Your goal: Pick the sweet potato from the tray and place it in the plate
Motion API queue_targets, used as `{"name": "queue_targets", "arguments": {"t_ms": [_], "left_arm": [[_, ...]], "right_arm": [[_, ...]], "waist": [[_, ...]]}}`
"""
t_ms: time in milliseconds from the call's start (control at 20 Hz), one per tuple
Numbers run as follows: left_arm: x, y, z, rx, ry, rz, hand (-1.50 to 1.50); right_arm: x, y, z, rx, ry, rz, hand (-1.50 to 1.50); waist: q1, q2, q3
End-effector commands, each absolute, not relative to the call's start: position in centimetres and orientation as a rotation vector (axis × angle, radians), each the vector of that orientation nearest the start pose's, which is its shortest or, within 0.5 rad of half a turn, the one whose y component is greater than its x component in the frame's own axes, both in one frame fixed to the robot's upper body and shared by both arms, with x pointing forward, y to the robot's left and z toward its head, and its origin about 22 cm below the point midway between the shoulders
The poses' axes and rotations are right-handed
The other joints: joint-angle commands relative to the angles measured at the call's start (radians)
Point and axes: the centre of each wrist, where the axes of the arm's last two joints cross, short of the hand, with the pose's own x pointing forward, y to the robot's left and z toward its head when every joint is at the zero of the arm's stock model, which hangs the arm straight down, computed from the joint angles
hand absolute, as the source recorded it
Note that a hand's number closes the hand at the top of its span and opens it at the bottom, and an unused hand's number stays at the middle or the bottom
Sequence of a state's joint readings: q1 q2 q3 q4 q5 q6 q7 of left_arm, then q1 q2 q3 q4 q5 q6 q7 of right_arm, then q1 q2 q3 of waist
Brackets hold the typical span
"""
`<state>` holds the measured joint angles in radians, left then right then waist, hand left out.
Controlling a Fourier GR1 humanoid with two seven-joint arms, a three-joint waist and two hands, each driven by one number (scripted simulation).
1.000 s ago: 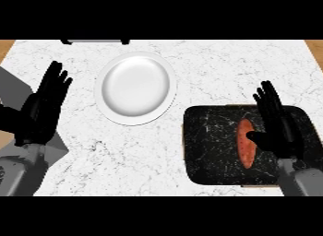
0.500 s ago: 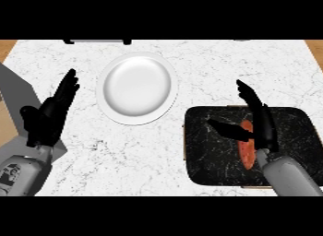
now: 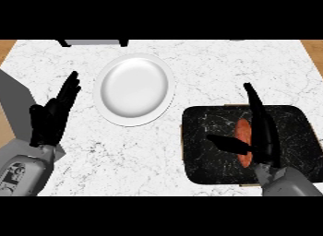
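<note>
I see my right hand (image 3: 262, 138) spread, fingers straight, over the sweet potato (image 3: 243, 138) in the tray (image 3: 205, 152), beside the plate (image 3: 135, 88); my left hand (image 3: 52, 115) rests released.

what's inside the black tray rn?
Inside the tray lies the sweet potato, lengthwise. The right hand covers its right side, thumb across the middle; no grasp visible yet.

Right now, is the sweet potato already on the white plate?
No, the sweet potato lies in the black tray under the right hand, and the plate holds nothing.
</note>
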<state>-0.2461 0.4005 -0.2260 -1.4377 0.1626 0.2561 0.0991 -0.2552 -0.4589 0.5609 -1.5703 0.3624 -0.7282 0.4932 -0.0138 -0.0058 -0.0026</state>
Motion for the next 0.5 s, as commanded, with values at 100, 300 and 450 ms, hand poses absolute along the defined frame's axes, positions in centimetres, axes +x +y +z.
{"name": "queue_targets", "arguments": {"t_ms": [100, 300, 450], "left_arm": [[28.7, 26.3, 3.7, 0.246, -1.547, -0.202, 0.00], [28.9, 26.1, 3.7, 0.220, -1.547, -0.195, 0.00], [30.1, 26.7, 4.3, 0.238, -1.552, -0.214, 0.00]], "right_arm": [[24.5, -20.8, 9.3, -0.886, -1.375, 0.453, -1.50], [25.0, -21.5, 13.2, -0.885, -1.137, 0.629, -1.50], [24.5, -20.9, 14.7, -0.828, -1.021, 0.675, -1.50]], "waist": [[-0.006, -0.005, -0.001], [0.003, -0.003, -0.002], [0.002, 0.003, 0.000]]}}
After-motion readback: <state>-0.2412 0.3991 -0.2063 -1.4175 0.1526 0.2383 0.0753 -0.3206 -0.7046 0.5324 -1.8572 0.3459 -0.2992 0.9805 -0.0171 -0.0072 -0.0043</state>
